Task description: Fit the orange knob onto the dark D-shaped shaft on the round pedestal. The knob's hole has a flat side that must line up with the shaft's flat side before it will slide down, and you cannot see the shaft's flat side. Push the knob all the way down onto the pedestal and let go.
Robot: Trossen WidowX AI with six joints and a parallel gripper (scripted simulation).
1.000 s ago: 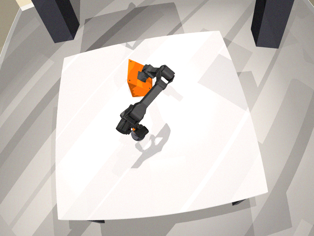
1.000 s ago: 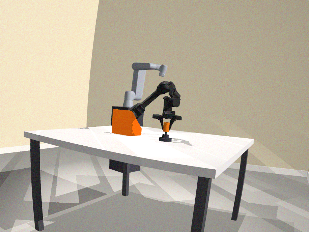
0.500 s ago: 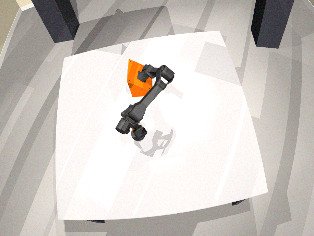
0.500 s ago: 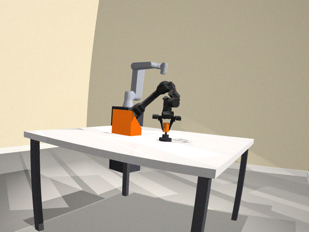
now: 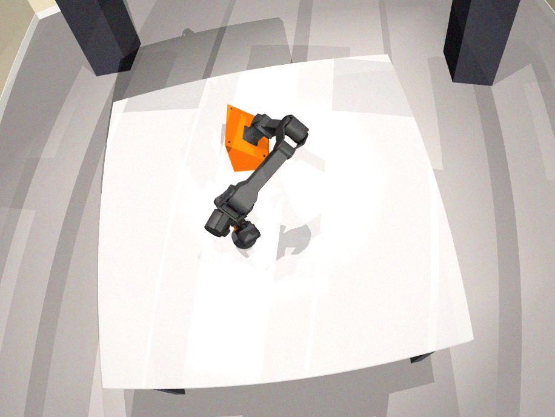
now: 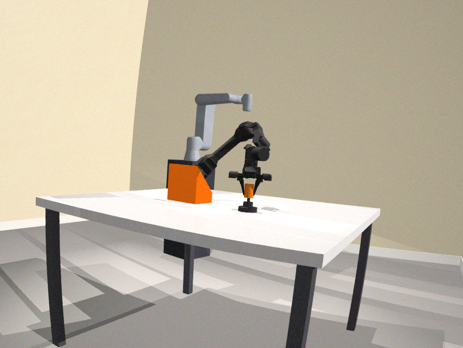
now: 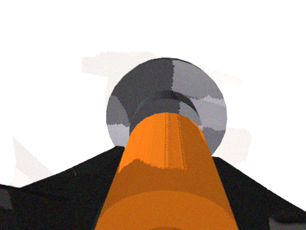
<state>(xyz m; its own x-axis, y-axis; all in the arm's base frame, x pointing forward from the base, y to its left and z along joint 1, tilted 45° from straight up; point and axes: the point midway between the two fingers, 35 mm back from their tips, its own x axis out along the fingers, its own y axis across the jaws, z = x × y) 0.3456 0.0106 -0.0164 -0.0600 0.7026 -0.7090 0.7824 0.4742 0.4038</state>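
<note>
Exterior view first: taking the round pedestal (image 5: 244,243) (image 6: 247,209) (image 7: 140,80) as the landmark, the orange knob (image 5: 236,227) (image 6: 249,190) (image 7: 167,150) stands upright directly above it. A short length of the dark shaft (image 6: 248,200) shows between the knob's lower end and the pedestal's raised middle, so the knob is not down on the pedestal. Whether the shaft's tip is inside the hole, I cannot tell.

Above the pedestal, the gripper (image 5: 237,225) (image 6: 248,191) (image 7: 166,160) points downward, its two fingers clamped on the knob from opposite sides. In the wrist view, the knob hides the near part of the pedestal and all of the shaft.

The pedestal sits on the white table (image 5: 358,291) (image 6: 179,230). Well apart from it, on the same table, is an orange block (image 5: 242,148) (image 6: 183,183); the black arm (image 5: 264,174) (image 6: 224,147) reaches from there to above the pedestal. Farther behind the pedestal, beyond the block, stands a grey arm (image 6: 204,123).
</note>
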